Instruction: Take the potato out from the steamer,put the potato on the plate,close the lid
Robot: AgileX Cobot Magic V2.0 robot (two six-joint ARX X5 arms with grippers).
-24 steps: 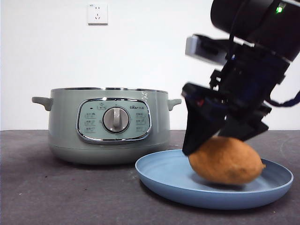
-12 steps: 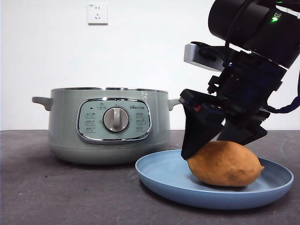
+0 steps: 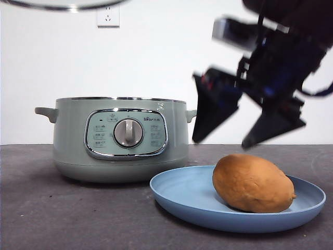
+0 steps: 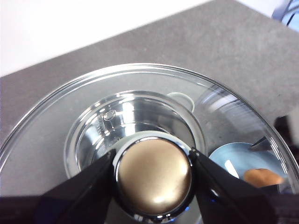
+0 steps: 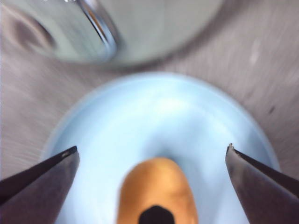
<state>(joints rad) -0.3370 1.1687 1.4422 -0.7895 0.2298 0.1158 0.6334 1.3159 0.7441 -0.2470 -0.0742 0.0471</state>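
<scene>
Hanging spread above the potato (image 3: 253, 183), right gripper (image 3: 244, 133) clears plate (image 3: 182, 195); left gripper (image 4: 153, 179) pinches lid (image 4: 56, 116).

I count one potato (image 3: 253, 183) on one plate (image 3: 182, 194). There is one steamer (image 3: 117, 138), one lid (image 4: 140, 154) and one wall socket (image 3: 107, 15). My grippers number two: left gripper (image 4: 153, 175), right gripper (image 3: 244, 122).

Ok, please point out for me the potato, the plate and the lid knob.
potato (image 3: 253, 183), front view, middle of its orange-brown skin.
plate (image 3: 179, 194), front view, bare blue surface beside the potato.
lid knob (image 4: 154, 175), left wrist view, centre of its shiny top, between the left claw's jaws.
</scene>
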